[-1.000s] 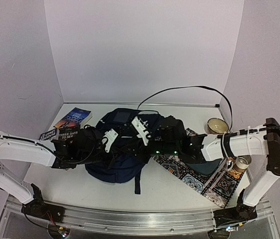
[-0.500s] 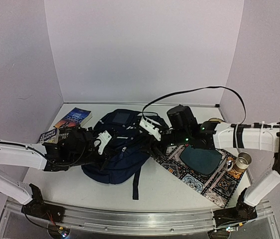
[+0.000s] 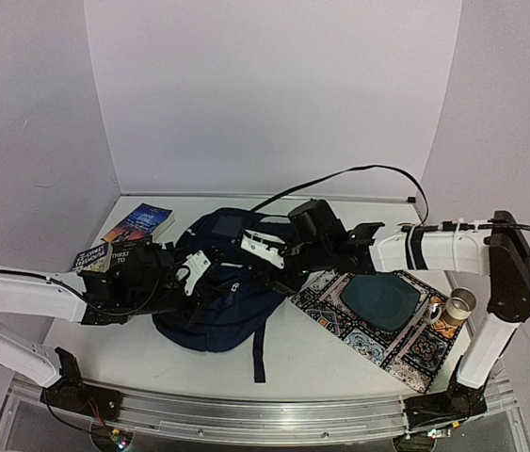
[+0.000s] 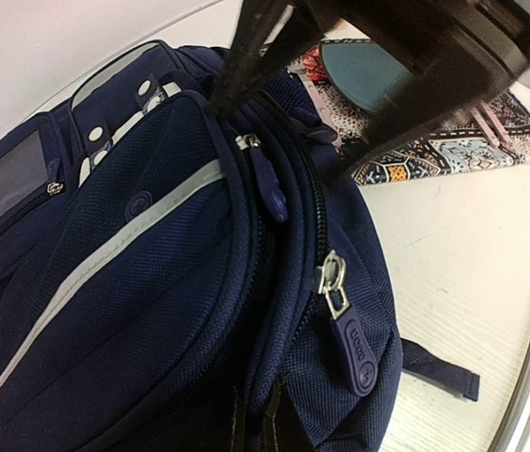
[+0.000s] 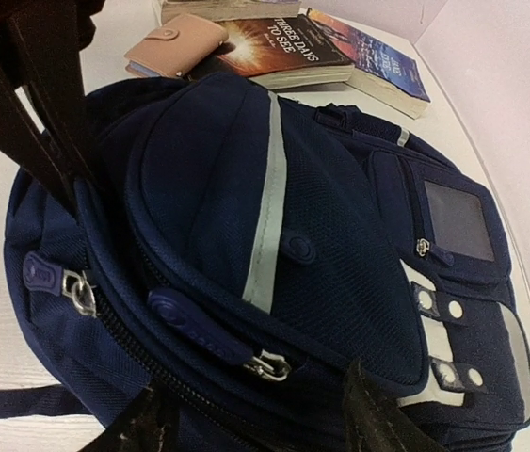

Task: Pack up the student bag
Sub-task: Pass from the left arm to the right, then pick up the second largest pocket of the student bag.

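Observation:
The student bag is a navy backpack with a pale stripe, lying in the middle of the table. My left gripper is at its left side, shut on a fold of fabric by the main zip. From the right, my right gripper reaches over the bag's top. Its fingers stand apart on either side of the zipped ridge, open. Two navy zip pulls hang on the bag; both zips look closed.
Three books and a tan wallet lie at the back left. A patterned mat with a dark teal oval on it lies to the right of the bag. A cup stands at the far right.
My right arm has swung left from above the mat to the bag's top, and its jaws have spread apart. The bag shifted slightly left. My left gripper kept its hold.

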You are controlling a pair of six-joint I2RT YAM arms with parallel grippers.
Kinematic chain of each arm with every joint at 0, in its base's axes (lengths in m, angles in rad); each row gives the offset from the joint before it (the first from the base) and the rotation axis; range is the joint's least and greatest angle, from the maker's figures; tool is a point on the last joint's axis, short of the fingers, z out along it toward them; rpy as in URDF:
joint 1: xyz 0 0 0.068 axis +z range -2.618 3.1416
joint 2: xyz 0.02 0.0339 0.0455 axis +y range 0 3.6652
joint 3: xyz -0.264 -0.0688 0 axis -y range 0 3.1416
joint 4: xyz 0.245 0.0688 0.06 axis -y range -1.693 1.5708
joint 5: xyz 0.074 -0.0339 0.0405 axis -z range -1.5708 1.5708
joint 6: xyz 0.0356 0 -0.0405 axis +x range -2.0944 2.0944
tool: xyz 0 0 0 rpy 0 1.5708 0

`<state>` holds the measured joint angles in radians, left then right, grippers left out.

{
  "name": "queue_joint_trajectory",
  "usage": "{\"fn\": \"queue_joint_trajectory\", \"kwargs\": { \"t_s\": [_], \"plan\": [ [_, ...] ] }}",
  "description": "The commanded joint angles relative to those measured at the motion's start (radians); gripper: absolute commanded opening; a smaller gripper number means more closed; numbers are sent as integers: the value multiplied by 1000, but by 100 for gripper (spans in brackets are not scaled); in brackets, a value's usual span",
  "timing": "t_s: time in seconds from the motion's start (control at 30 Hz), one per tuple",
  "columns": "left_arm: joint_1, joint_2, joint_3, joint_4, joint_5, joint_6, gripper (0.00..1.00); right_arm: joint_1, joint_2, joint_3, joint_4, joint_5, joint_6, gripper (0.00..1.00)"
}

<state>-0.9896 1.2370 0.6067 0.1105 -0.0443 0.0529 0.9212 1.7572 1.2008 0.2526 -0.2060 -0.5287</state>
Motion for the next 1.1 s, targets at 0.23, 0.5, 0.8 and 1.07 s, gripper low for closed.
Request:
{"fn": "queue_joint_trajectory", "kwargs": {
  "t_s": [0.23, 0.5, 0.8, 1.07],
  "plan": [
    [-1, -111, 38, 125, -24, -126, 17, 3, 7, 79, -29, 0, 2, 0],
    [-3, -203, 48, 27, -46, -357, 38, 2, 4, 111, -25, 44, 41, 0],
    [-16, -171, -11, 2, 73, -718, 45, 3, 11, 135, -8, 57, 96, 0],
    [-26, -131, -15, 15, 101, -838, 42, 3, 7, 138, 4, 50, 123, 0]
  ]
}}
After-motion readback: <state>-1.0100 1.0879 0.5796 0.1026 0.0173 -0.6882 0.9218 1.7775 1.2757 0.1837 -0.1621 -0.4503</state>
